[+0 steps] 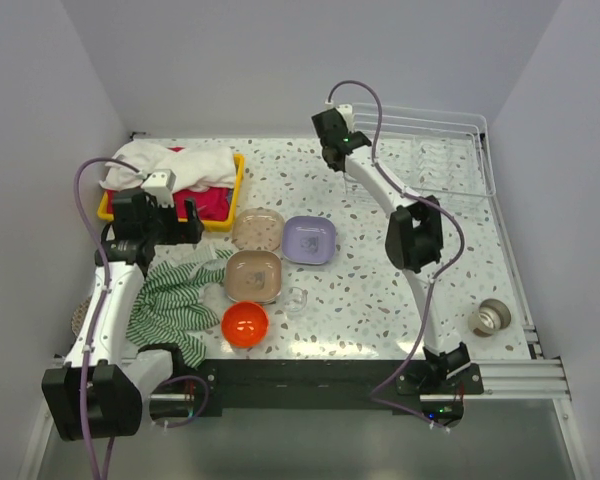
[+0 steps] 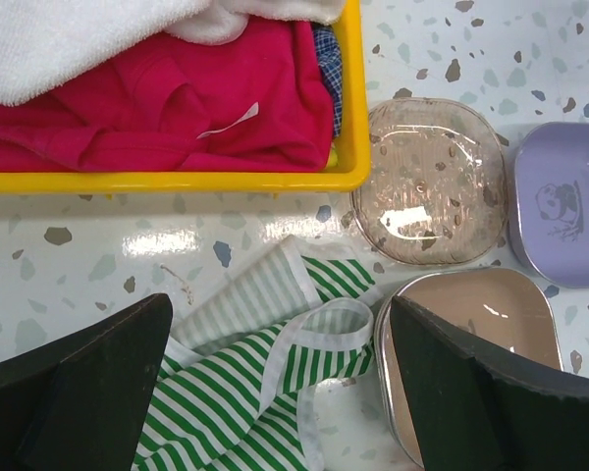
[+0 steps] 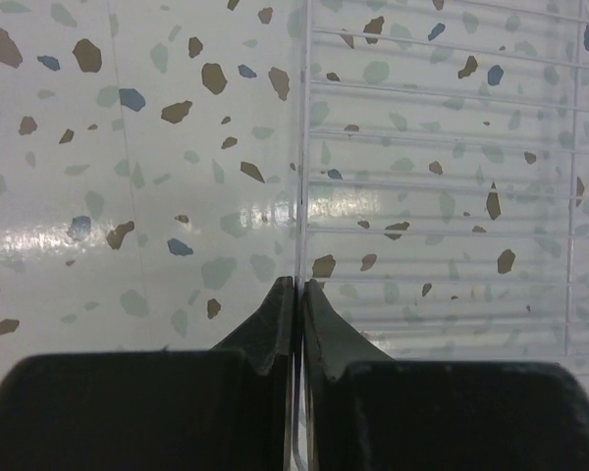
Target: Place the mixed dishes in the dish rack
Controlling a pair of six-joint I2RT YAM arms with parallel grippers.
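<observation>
Right arm: you have it reaching long across the counter [image 1: 380,300], elbow raised mid-span, wrist out at the far middle. The right pincer [image 3: 298,287] is closed tight, its tips pinching the thin rim wire on the left edge of the dish rack [image 3: 432,186].

Rack: white thin wire with a clear base, and the speckled counter shows through it. It sits in the far right corner.

Left arm: folded up on the left side, wrist hanging over the green striped cloth [image 2: 236,392], just near the yellow tray [image 2: 177,182] of towels. The left pincer [image 2: 285,392] is wide, nothing between its fingers.

Dishes: all on the counter, well apart from the rack.
- The tan plate [image 2: 427,182], see-through, sits just beside the tray's corner.
- The lilac square plate [image 1: 310,240] is just right of it.
- The brown plate [image 1: 253,275] is nearer you, its rim at the cloth's edge.
- The orange bowl [image 1: 245,324] is closest to the arm bases.
- The clear glass [image 1: 295,298] stands just right of the brown plate.
- The beige cup [image 1: 490,317] sits alone near the right edge.
</observation>
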